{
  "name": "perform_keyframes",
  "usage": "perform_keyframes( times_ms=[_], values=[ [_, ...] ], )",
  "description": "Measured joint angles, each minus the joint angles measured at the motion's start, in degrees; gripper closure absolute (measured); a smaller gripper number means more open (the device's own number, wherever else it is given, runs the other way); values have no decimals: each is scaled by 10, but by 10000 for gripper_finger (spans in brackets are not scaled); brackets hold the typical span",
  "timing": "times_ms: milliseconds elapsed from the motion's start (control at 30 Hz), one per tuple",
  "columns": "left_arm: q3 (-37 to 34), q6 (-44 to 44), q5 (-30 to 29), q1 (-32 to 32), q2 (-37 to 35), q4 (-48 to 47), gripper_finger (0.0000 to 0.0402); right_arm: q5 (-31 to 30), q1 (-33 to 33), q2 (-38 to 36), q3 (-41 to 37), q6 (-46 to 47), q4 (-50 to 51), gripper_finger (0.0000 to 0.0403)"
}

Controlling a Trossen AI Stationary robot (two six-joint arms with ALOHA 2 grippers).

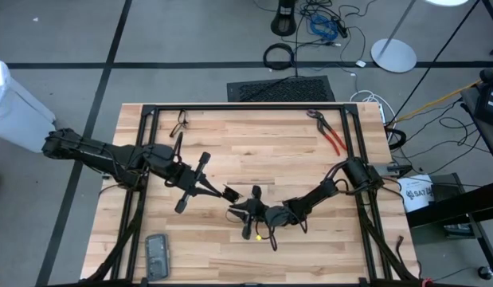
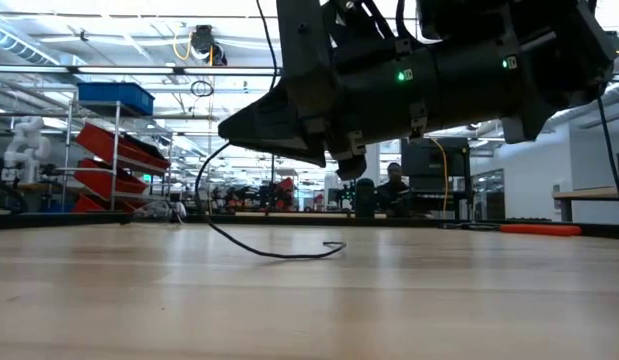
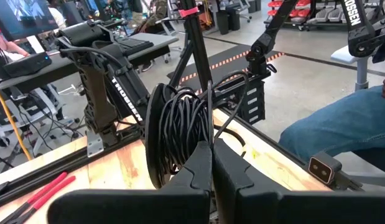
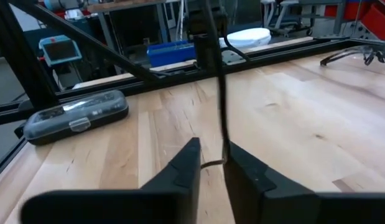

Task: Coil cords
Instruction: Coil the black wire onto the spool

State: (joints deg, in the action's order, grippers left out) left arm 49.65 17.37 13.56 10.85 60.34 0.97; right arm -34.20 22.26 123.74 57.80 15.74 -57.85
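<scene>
My left gripper (image 1: pixel 228 192) sits near table centre, slightly toward 9 o'clock, jaws shut on a coiled bundle of the black cord (image 3: pixel 180 140); the left wrist view shows the loops pinched just ahead of the closed fingers (image 3: pixel 198 171). My right gripper (image 1: pixel 248 214) is just beside it, toward 5 o'clock from the left one, near centre. Its fingers (image 4: pixel 183 168) stand narrowly apart, with a strand of the cord running down between them; I cannot tell whether it is pinched. In the low view the cord hangs from the grippers and trails onto the wooden table (image 1: pixel 254 135). Red-handled pliers (image 1: pixel 332 135) lie at 1 o'clock, a grey case (image 1: pixel 157 255) at 7 o'clock.
</scene>
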Motion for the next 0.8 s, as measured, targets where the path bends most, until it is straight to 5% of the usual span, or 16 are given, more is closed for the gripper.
perform_keyframes(
  times_ms=[367,800],
  values=[
    [0,0,0,0,0,0,400,-2,0,0,0,21,20,311],
    [0,0,0,0,0,0,400,-2,0,0,0,18,20,398]
  ],
)
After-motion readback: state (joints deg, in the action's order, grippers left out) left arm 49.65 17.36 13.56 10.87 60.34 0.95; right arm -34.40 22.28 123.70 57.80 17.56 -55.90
